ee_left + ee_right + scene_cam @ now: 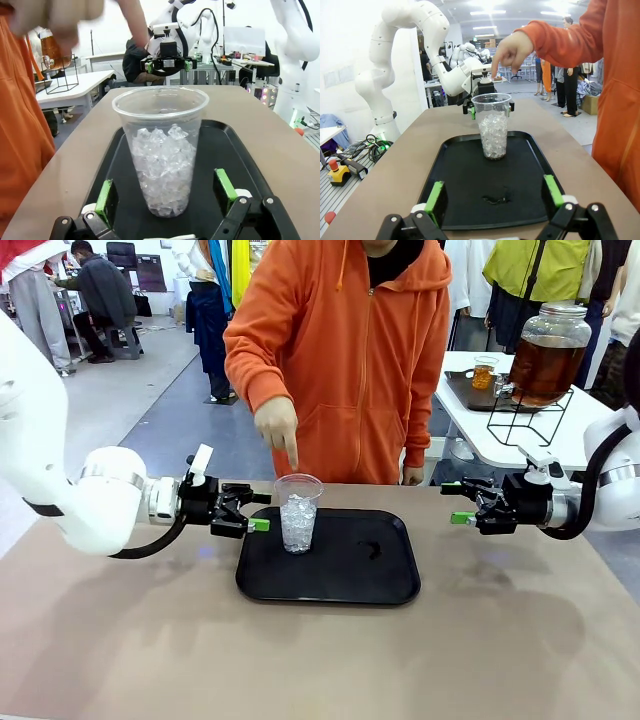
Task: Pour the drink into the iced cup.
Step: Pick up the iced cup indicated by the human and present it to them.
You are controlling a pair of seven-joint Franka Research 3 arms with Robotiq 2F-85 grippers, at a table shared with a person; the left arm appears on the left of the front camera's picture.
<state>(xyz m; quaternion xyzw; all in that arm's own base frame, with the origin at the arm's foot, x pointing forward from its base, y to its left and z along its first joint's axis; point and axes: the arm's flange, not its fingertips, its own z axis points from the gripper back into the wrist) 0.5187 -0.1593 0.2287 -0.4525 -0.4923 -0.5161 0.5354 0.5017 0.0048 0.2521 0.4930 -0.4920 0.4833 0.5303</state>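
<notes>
A clear plastic iced cup half full of ice stands upright on the left part of a black tray. The person's hand points a finger down just above the cup's rim. My left gripper hovers open just left of the cup, level with it; the left wrist view has the cup right ahead of the green pads. My right gripper hangs open well to the right of the tray, facing the cup. The drink is amber liquid in a glass dispenser jar on a far white table.
The jar rests on a black wire stand beside a small cup of amber liquid on a dark tray. A small dark smudge lies on the black tray. The tan table is bare in front of the tray.
</notes>
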